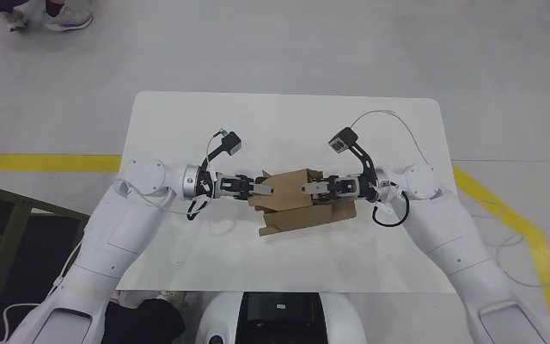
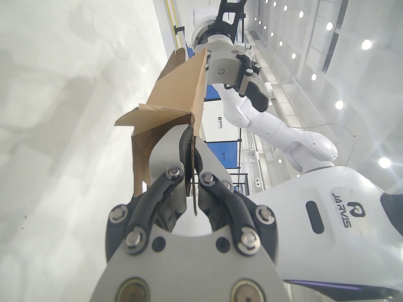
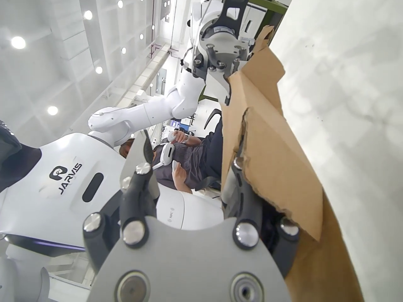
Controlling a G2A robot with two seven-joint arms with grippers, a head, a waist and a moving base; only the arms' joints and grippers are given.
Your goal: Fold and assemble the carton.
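Cardboard of the carton (image 2: 176,95) is right in front of the left hand (image 2: 190,146), whose fingers are closed tight on one thin wall edge. The carton is half opened, with flaps standing out at angles. It is between both hands, over the middle of the white surface (image 1: 172,129); whether it rests there I cannot tell. At the opposite end the right hand (image 3: 189,155) has its fingers spread wide, one tucked behind a ragged flap, and grips nothing. I judge that the step in hand is shaping the body into a box, so much folding remains. The next move probably needs the right hand to press or pinch a flap while the left one holds firm.
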